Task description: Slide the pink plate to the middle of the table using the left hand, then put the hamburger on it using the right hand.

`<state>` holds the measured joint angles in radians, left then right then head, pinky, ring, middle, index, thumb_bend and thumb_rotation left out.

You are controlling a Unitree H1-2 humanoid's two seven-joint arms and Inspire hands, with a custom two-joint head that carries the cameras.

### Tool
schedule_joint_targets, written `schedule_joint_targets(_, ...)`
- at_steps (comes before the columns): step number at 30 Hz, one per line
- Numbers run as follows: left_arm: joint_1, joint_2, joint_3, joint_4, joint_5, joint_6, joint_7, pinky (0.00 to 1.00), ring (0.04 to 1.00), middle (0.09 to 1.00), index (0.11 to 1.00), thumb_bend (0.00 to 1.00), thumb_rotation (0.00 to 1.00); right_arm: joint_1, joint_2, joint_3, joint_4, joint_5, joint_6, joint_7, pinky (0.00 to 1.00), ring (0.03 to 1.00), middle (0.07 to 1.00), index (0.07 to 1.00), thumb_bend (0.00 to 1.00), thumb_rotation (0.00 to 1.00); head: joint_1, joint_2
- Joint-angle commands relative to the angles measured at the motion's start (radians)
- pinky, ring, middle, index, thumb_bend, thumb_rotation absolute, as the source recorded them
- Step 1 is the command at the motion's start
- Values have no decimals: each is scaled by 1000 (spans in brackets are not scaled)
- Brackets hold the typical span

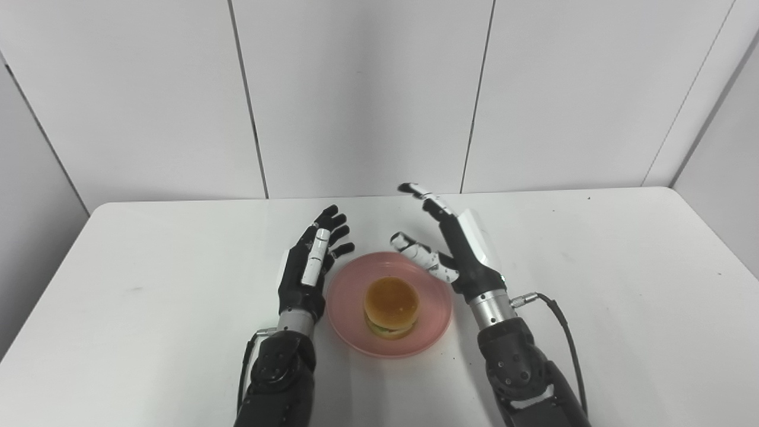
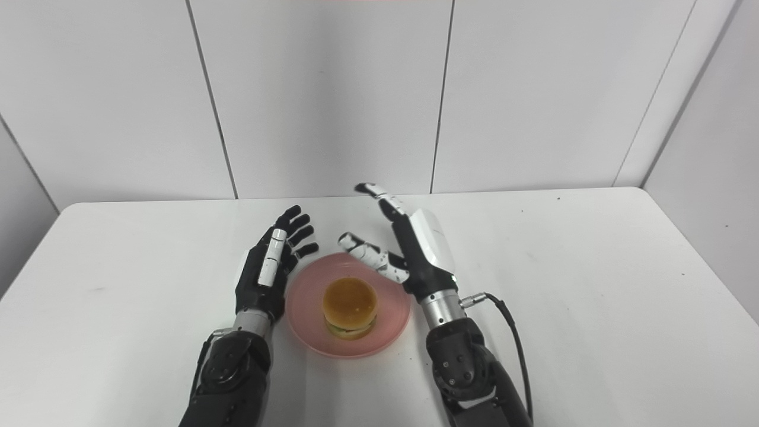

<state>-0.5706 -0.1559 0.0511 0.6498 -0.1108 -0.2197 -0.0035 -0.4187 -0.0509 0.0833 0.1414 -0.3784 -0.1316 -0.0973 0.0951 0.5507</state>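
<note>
A pink plate (image 1: pixel 350 296) sits near the middle of the white table (image 1: pixel 148 284), close to the front. A hamburger (image 1: pixel 391 306) with a tan bun rests upright on the plate, a little toward its front. My left hand (image 1: pixel 311 264) is open and empty just left of the plate's rim, fingers pointing away. My right hand (image 1: pixel 450 243) is open and empty at the plate's right far rim, raised above it, thumb reaching over the rim. Neither hand touches the hamburger. The same scene shows in the right eye view, with the hamburger (image 2: pixel 350 306) on the plate (image 2: pixel 305 302).
White wall panels (image 1: pixel 356 95) stand behind the table's far edge. A black cable (image 1: pixel 563 332) runs from my right wrist down along the forearm.
</note>
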Motion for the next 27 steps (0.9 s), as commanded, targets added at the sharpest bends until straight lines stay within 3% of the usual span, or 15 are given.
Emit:
schedule_joint_targets(1,6,-17,-12,-19,44,4,55,887,943,945,888,786,753,-28,23,-44,19,106,2,-4,921,921,913,878,643,1000,3,8)
schedule_joint_targets(5,10,-21,-31,-18,118,-35,127,968,992,994,986,765,779,-41,46,-104,117,215,-39,-15,926,933,926,897,657,1000,5,9)
schedule_joint_targets(10,13,-22,-47,-32,206,-36,227,1000,1000,1000,1000,734,891,-45,60,-141,206,266,-23,-42,997,971,940,901,724,1000,10,20)
schedule_joint_targets(16,15,5,-55,-67,194,35,193,1000,1000,1000,1000,800,995,-45,63,-141,236,279,-16,-59,946,947,929,892,684,1000,1,30)
schedule_joint_targets(27,20,29,-55,-124,169,104,150,1000,1000,1000,1000,831,964,-42,68,-137,242,284,40,-78,945,939,928,867,652,1000,-2,32)
